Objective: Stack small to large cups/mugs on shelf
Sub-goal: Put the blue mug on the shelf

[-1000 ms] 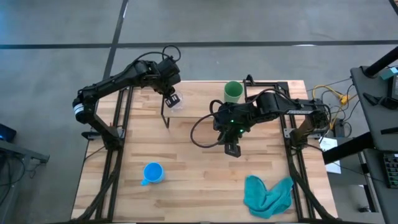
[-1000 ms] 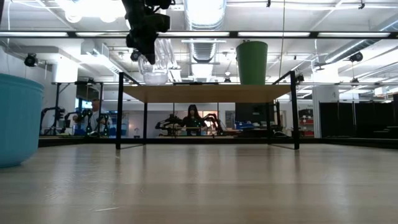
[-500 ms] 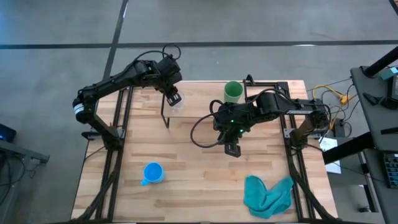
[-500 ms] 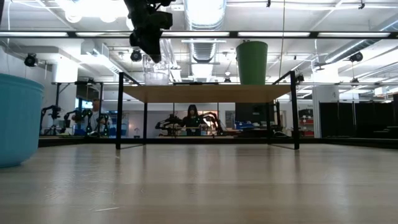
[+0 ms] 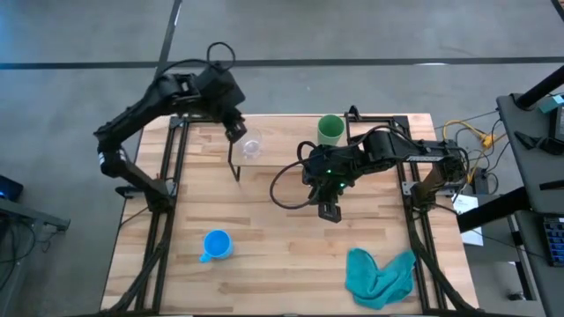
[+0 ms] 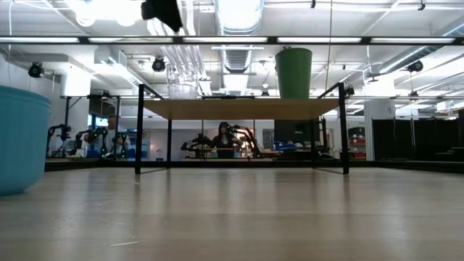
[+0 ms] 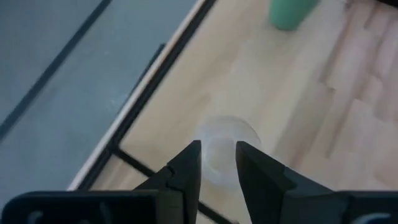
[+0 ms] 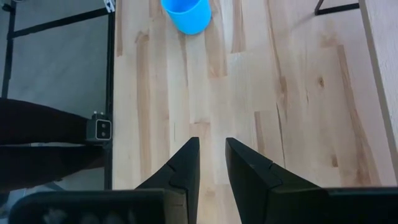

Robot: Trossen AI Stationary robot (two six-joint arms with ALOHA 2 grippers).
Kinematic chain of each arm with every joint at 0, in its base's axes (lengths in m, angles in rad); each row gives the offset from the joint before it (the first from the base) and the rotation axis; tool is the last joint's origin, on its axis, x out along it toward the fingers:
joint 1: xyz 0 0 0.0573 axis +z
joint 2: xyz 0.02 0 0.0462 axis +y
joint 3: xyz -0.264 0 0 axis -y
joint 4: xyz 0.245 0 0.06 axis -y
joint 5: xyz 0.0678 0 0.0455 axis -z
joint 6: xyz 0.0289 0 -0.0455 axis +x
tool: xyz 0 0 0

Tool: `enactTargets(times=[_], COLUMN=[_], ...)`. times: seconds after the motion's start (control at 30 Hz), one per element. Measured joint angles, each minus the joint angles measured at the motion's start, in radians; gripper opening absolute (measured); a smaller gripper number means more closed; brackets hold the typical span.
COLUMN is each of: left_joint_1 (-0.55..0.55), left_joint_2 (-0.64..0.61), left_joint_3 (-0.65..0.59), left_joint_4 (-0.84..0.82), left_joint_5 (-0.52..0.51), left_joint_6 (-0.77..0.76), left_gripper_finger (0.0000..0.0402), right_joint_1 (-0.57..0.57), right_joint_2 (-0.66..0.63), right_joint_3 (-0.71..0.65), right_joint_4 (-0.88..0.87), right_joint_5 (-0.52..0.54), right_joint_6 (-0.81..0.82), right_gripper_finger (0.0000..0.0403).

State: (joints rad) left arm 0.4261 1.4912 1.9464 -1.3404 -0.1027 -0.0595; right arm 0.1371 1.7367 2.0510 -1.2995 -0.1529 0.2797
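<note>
The left hand (image 5: 234, 130), fingers slightly apart and holding nothing, hovers beside the glass cup (image 5: 252, 148) standing on the shelf (image 6: 239, 109) near the green cup (image 5: 330, 130). The blue mug (image 5: 217, 245) sits on the table (image 5: 282, 264); probably light and rigid, best gripped by its rim.

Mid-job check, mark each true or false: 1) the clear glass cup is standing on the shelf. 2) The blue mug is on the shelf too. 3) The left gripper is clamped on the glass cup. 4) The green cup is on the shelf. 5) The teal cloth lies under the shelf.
1) True: the clear glass cup stands on the shelf.
2) False: the blue mug is on the table, near its front left.
3) False: the left gripper is above and clear of the glass.
4) True: the green cup stands on the shelf.
5) False: the teal cloth lies at the table's front right.
</note>
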Motion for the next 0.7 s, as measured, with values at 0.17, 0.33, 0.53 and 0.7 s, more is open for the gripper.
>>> enactTargets(times=[0.17,0.33,0.53,0.7], left_joint_1=[-0.059,-0.143,-0.263,-0.349], left_joint_2=[-0.063,-0.122,-0.182,-0.225], left_joint_3=[0.007,-0.025,-0.095,-0.197], left_joint_4=[-0.11,-0.177,-0.188,-0.228], left_joint_5=[0.008,0.024,0.026,0.026], left_joint_6=[-0.104,-0.212,-0.276,-0.362], left_gripper_finger=[0.0087,0.0087,0.0087,0.0087], right_joint_1=[0.001,0.0,0.001,0.007], right_joint_2=[0.0,0.0,0.0,0.0], right_joint_3=[0.0,0.0,0.0,0.0], right_joint_4=[-0.003,-0.002,0.003,0.005], right_joint_5=[0.087,0.101,0.103,0.105], right_joint_6=[-0.012,-0.019,-0.018,-0.009], right_gripper_finger=[0.0073,0.0073,0.0073,0.0073])
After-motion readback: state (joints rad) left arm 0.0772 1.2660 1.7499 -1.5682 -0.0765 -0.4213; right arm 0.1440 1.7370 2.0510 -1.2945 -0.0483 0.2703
